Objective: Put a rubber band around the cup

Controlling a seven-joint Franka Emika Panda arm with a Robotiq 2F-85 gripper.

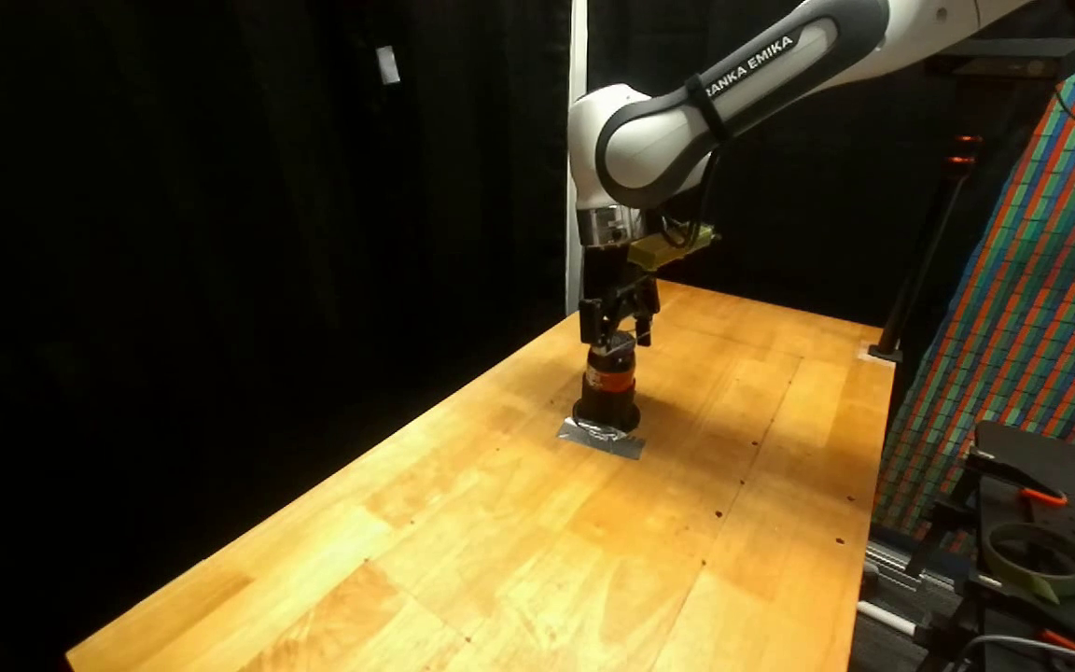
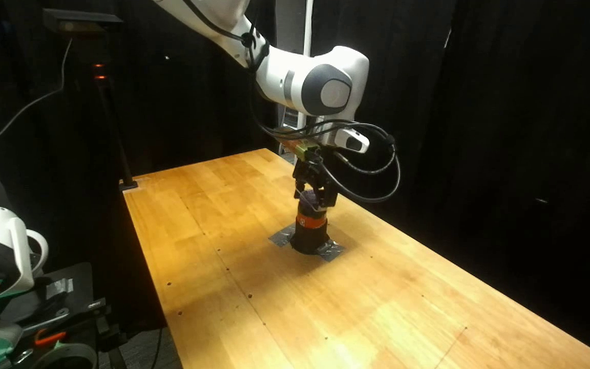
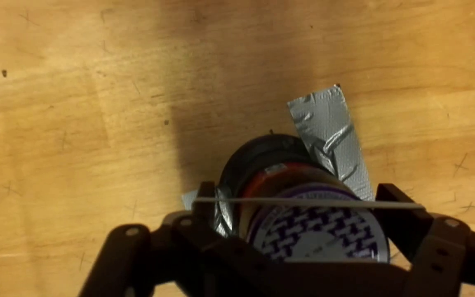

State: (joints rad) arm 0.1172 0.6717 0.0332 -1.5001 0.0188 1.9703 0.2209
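The cup (image 1: pixel 610 381) stands upright on the table, dark with an orange-red band; it also shows in an exterior view (image 2: pixel 311 221). In the wrist view its purple-and-white patterned top (image 3: pixel 320 231) lies between the fingers. My gripper (image 1: pixel 617 342) is open over the cup, fingertips near the height of its top, also seen in an exterior view (image 2: pixel 313 200) and the wrist view (image 3: pixel 299 196). A pale rubber band (image 3: pixel 283 201) is stretched around both fingers; its near strand crosses the cup's top. I cannot tell whether the band is above or around the top edge.
Grey tape strips (image 3: pixel 330 132) (image 2: pixel 332 251) hold the cup's wide black base to the wooden table (image 1: pixel 537 560). A dark post (image 1: pixel 920 243) stands at the table's far corner. A cart with a tape roll (image 1: pixel 1037 558) stands beside the table. Cables (image 2: pixel 395 169) loop from the wrist.
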